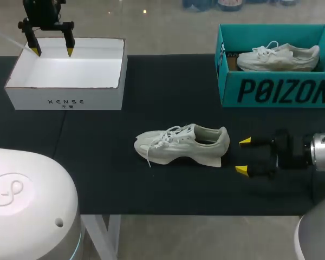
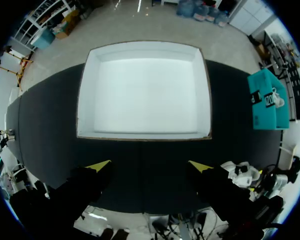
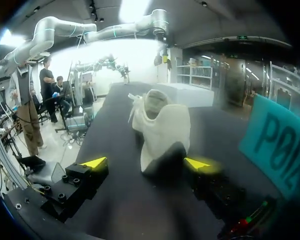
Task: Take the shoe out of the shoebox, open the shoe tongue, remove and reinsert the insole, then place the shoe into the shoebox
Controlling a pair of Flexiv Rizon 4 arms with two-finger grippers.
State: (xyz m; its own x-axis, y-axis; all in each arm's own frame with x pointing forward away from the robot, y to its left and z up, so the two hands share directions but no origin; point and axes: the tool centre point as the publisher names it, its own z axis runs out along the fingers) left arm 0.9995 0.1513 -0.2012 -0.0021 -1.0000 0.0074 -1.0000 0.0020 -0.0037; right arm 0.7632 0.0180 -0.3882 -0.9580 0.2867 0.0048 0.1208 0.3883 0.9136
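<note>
Poised with right gripper point(image 1: 243, 155) spread just behind the heel of the shoe point(image 1: 181, 143) toward the front edge of the table point(image 1: 97, 162), likely to clasp it, left gripper point(image 1: 53, 52) spread and idle over the far-left-corner white box point(image 1: 65, 100).

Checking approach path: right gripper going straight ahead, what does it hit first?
Likely the heel of the white shoe lying on the table, just ahead of the open right gripper; exact gap unclear.

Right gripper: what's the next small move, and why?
Probably ease the right gripper forward until its open fingers straddle the heel of the off-white lace-up sneaker, then close. The sneaker sits on the black table with its heel facing the gripper, just ahead of the yellow tips and untouched. The left gripper is over the white cardboard box, too far to help.
</note>
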